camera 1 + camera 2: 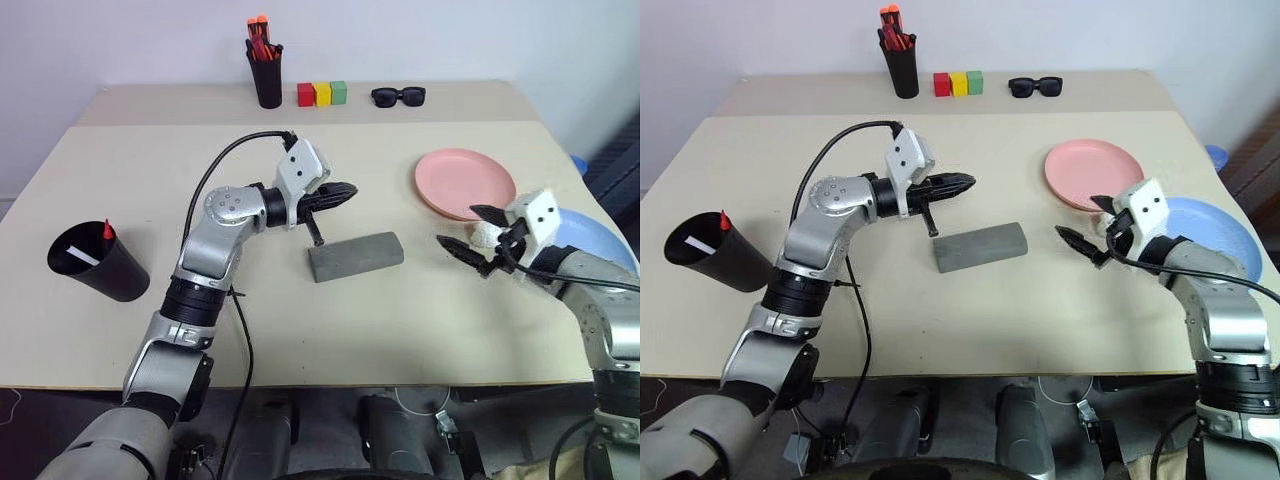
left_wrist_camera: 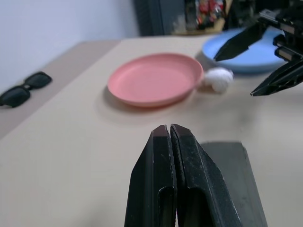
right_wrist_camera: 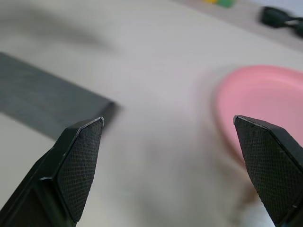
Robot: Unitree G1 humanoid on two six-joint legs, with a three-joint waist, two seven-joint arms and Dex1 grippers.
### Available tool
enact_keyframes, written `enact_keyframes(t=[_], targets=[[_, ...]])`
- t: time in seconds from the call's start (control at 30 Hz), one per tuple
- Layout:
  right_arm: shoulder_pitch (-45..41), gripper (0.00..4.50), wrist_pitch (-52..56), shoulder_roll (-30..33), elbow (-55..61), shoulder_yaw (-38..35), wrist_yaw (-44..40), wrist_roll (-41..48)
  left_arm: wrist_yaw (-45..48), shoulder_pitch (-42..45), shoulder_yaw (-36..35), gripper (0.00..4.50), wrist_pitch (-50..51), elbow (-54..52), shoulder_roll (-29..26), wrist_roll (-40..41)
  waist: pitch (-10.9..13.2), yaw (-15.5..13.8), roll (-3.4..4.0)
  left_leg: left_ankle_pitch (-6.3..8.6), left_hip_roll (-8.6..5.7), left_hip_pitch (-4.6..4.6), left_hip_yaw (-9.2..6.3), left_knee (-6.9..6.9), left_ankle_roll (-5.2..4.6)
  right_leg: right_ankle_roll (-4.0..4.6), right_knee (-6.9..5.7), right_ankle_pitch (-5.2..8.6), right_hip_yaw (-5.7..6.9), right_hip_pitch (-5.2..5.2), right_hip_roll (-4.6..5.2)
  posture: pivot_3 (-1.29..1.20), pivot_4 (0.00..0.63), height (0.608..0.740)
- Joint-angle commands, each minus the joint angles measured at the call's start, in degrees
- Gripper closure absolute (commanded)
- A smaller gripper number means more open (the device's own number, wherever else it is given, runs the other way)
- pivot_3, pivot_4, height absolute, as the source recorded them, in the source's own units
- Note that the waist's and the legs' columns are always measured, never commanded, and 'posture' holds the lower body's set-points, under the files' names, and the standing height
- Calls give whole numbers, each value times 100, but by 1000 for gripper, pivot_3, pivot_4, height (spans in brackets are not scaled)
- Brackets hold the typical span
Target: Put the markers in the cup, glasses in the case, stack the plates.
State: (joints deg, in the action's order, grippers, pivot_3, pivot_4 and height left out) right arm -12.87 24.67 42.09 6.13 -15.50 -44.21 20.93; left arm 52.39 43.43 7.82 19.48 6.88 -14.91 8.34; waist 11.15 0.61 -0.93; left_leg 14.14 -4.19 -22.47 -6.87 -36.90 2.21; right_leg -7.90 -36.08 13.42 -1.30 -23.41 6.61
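The black cup (image 1: 95,262) stands upright at the table's left with the red marker (image 1: 108,231) and the white marker (image 1: 82,255) inside it. The grey case (image 1: 356,256) lies closed at mid-table. My left gripper (image 1: 345,192) hovers just behind and above it, shut with nothing between its fingers (image 2: 161,156). The pink plate (image 1: 465,183) sits to the right, and the blue plate (image 1: 598,238) beside it at the table's right edge. My right gripper (image 1: 470,232) is open and empty in front of the pink plate, partly over the blue one. The glasses lie at the back edge.
At the back edge stand a black pen holder (image 1: 266,78) with orange-tipped pens, three coloured blocks (image 1: 322,94) and black sunglasses (image 1: 398,96). A small white ball-like thing (image 2: 218,79) lies between the two plates by my right gripper.
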Motion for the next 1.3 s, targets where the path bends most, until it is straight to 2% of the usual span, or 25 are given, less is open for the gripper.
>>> enact_keyframes(t=[0.03,0.07,0.3,0.33,0.57,0.73,0.83,0.9,1.07,1.3], targets=[[190,0,194,245,266,-430,265,-44,242,-133,10,3933,118,-428,271,641,0,-17,0,1,0,-1,-1,0,-1,0,1,0,0,1,0,0,150,740],[232,0,275,303,250,-516,340,-52,253,-145,52,3652,206,-459,285,671,0,-17,0,1,0,-2,-1,-3,-2,0,2,0,0,2,1,0,150,740],[632,0,570,770,-200,-979,556,-262,585,-136,419,160,425,-455,284,829,-1,7,2,2,0,-1,7,-10,-4,0,1,0,-1,4,1,0,150,740],[669,0,583,801,-258,-1005,542,-261,668,-154,481,29,428,-479,253,841,-2,11,3,2,1,-1,7,-9,-4,0,1,1,-1,4,0,0,150,740],[1295,0,782,724,-292,-1090,526,-206,814,-191,802,29,0,-469,86,604,-3,-1,5,3,1,0,10,-10,-6,0,4,1,-3,6,1,0,150,740],[1413,0,631,615,-538,-913,568,-302,711,-142,914,29,-120,-452,153,469,-3,0,5,4,2,1,10,-10,-7,0,7,1,-3,8,1,0,150,740],[1239,874,487,552,-926,-861,728,-401,660,-137,923,0,-139,-477,133,430,-3,6,5,4,2,1,10,-10,-7,0,8,1,-3,8,1,0,150,740],[1186,1770,392,501,-1051,-828,783,-442,649,-139,938,0,-154,-480,96,397,-4,3,7,4,2,1,10,-9,-7,0,7,1,-2,8,1,0,150,740],[1089,4451,266,380,-1164,-710,890,-543,660,-132,938,0,-158,-481,34,386,-4,1,8,4,2,1,10,-10,-7,-1,8,2,-3,9,1,0,150,740],[725,4487,-387,271,-1153,-623,1422,-947,540,-92,939,0,-289,-383,8,241,-4,11,6,4,1,2,9,-11,-7,-2,10,2,-2,12,1,0,150,740]])
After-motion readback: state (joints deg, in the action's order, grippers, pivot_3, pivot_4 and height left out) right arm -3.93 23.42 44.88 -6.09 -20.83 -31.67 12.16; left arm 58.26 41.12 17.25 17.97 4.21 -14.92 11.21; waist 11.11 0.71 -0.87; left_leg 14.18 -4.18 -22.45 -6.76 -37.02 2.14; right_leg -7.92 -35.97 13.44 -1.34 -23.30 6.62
